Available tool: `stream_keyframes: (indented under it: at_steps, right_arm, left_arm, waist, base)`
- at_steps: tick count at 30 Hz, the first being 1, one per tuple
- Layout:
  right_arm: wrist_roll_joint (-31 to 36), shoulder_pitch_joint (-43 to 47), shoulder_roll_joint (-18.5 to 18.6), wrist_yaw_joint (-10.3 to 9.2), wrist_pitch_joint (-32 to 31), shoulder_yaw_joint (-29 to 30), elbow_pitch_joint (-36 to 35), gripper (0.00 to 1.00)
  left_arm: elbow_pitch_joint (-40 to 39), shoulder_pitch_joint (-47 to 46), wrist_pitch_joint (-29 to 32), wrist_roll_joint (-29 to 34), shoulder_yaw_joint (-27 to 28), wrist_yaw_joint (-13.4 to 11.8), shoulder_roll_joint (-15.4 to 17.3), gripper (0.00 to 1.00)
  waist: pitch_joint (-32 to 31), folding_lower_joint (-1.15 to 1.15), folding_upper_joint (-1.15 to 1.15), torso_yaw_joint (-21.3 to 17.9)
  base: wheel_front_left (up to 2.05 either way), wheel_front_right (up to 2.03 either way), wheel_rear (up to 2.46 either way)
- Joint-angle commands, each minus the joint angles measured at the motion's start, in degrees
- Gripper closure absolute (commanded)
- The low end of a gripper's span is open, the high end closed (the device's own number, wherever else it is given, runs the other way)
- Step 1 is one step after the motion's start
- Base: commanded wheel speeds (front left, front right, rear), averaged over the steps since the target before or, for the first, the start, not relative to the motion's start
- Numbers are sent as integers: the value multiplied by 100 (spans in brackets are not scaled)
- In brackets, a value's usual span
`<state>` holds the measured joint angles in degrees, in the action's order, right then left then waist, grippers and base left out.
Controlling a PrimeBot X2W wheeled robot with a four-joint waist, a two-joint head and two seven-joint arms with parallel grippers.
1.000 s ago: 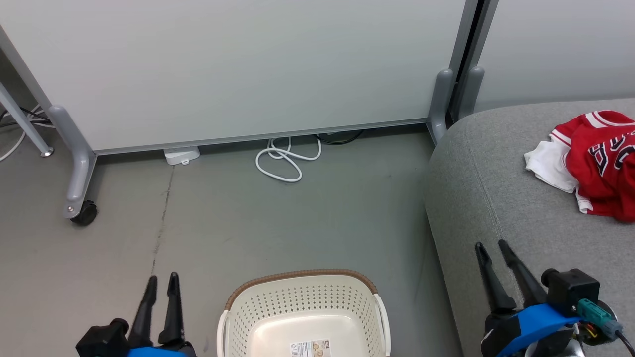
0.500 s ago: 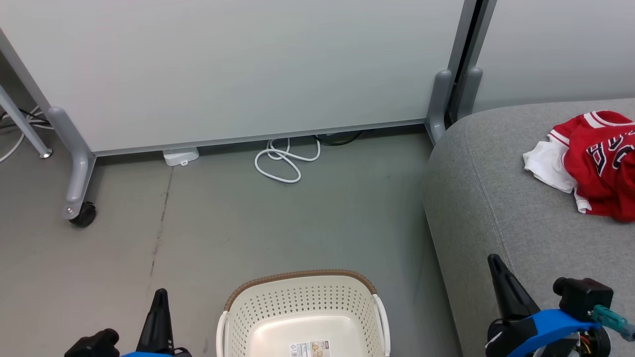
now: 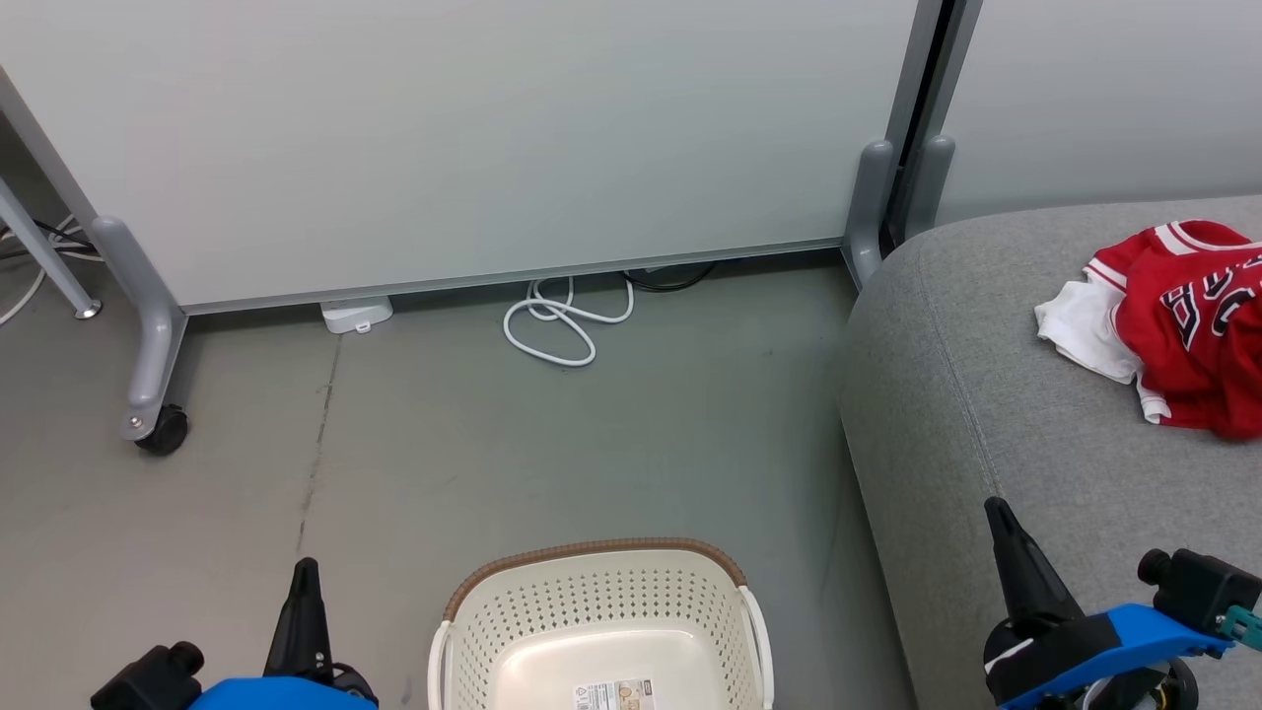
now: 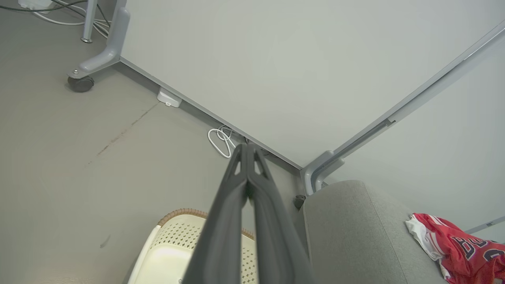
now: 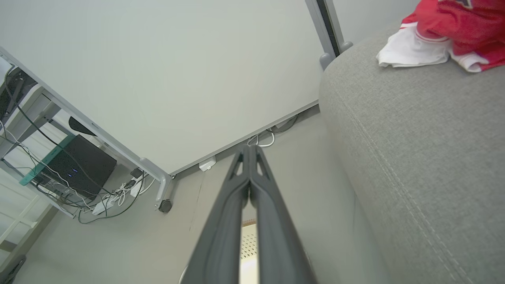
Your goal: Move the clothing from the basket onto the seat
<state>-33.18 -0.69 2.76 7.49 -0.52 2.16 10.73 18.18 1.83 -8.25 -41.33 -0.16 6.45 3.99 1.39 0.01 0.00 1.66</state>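
both grippers have dropped lower in the head view compared with a second ago, and each has gone from two fingers clearly apart to fingers pressed together. the whole view has drifted a touch too, so i'd put that bit down to the camera.

nearest first: the left gripper [image 3: 304, 584] sits at the bottom left, over the floor [image 3: 592, 434] beside the basket [image 3: 592, 548]. its own wrist view shows the fingers meeting at the tips with nothing between them [image 4: 247, 149]. the right gripper [image 3: 1000, 528] is at the bottom right, over the front edge of the seat [image 3: 986, 375], and it's also closed on nothing [image 5: 249, 150].

the basket stands on the floor between the two arms, just beside the seat. what i can see of its inside is bare cream plastic with a label stuck on the bottom. its near part is cut off by the edge of the view, so i can't swear nothing's hiding there.

further back, the clothing [image 3: 1193, 325] lies in a crumpled red heap with white fabric poking out on the left, on top of the seat and well apart from the basket. lettering shows on the red. i can't tell whether it's one garment or two in that pile.

behind all that there's a white cable [image 3: 557, 325] looped on the floor at the foot of a pale partition panel [image 3: 493, 128].

my read: the job looks basically done, with clothes on the seat, the basket looking emptied and both arms parked. all that's left is maybe a check of the hidden part of the basket.
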Motion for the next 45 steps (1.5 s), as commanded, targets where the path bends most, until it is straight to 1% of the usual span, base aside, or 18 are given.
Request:
stream_keyframes:
  at_steps: [1, 21, 45]
  right_arm:
    - [-237, -174, 10, 0, -28, 30, -54, 100]
    - [-1851, -299, 13, 0, -190, 149, 50, 100]
    - [-3398, -419, 15, 1, -351, 264, 158, 100]
  left_arm:
    - [-107, -215, 48, -193, 69, 25, 21, 100]
    - [-201, -403, 458, -1586, 247, 54, -15, 100]
    - [-290, -576, 856, -2924, 420, 76, -50, 100]
  waist:
    - [-2, 0, 0, -2]
    - [-26, -1, 0, -35]
    - [-56, -1, 0, -75]
  base:
    - [0, 0, 0]
    - [0, 0, 0]
    - [0, 0, 0]
